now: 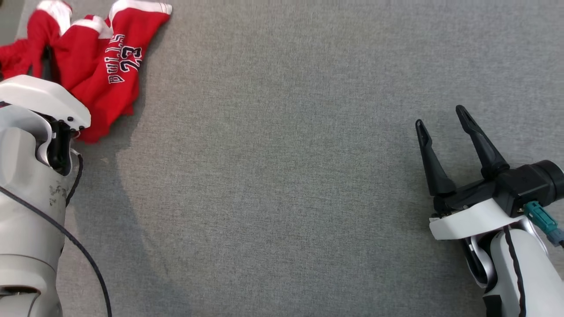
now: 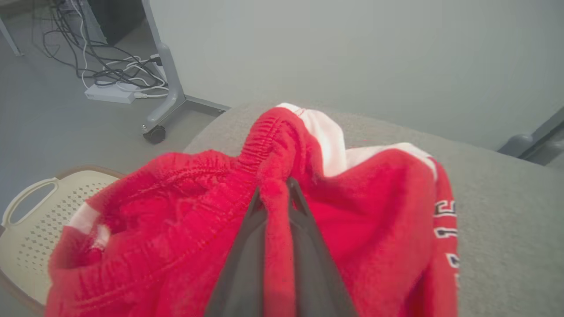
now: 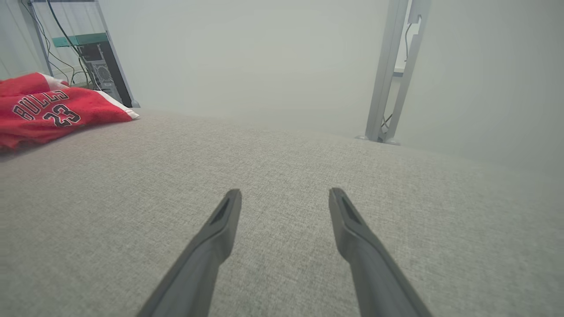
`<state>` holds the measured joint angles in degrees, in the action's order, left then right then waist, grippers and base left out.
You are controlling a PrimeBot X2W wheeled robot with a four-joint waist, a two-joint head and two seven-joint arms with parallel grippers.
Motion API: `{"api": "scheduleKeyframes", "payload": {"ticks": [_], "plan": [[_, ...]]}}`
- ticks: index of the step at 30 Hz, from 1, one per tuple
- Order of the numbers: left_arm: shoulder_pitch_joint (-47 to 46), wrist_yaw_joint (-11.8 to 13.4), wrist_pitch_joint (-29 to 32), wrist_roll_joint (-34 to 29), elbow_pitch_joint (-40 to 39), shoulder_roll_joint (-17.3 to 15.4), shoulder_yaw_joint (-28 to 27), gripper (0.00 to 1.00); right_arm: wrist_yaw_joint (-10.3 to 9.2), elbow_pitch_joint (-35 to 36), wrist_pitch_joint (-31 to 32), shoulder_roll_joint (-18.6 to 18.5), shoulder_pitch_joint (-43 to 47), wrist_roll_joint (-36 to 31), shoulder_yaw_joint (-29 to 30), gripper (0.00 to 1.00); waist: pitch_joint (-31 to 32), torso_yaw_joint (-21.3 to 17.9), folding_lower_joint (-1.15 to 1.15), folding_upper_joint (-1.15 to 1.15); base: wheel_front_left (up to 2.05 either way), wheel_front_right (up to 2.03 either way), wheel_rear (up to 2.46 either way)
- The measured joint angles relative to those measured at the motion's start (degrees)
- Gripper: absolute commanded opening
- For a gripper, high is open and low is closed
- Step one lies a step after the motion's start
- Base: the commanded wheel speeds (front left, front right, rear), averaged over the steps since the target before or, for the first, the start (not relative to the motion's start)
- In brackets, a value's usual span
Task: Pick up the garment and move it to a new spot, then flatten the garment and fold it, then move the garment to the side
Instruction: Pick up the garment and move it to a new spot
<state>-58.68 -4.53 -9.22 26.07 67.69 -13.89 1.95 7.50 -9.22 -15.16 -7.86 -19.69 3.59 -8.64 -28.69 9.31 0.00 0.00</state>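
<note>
Garment (image 1: 101,66): I am pinching one thin fold in left gripper (image 2: 275,187) (right gripper (image 1: 439,115) gaping, idle), probably risking a slip on lifting.

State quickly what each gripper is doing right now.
Left gripper: closed on the red garment.
Right gripper: open, holding nothing.

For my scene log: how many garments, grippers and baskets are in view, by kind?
Red fleece garment with white trim: 1
Dark two-fingered grippers: 2 (left gripper shut on the garment, right gripper open)
Cream perforated plastic basket: 1
Total: 4
</note>
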Motion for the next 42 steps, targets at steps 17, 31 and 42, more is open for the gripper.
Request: {"api": "scheduleKeyframes", "payload": {"ticks": [17,31,42], "plan": [[8.8,-2.53,-5.77,-1.27,-28.43,0.97,-0.99,0.0,0.0,-0.53,0.0,2.44,3.38,0.6,1.35,1.0,10.65,-4.12,0.0,0.0,0.0,0.0,0.0],[19.37,-2.74,-3.12,2.91,-44.64,6.05,5.91,0.0,0.0,1.43,0.0,4.76,6.27,2.5,3.69,1.0,15.98,-14.86,0.0,0.0,0.0,0.0,0.0],[22.21,-2.82,-2.92,0.25,-48.45,8.89,15.74,0.0,0.0,2.16,0.0,5.02,7.12,4.24,3.94,1.0,16.82,-22.63,0.0,0.0,0.0,0.0,0.0]]}}
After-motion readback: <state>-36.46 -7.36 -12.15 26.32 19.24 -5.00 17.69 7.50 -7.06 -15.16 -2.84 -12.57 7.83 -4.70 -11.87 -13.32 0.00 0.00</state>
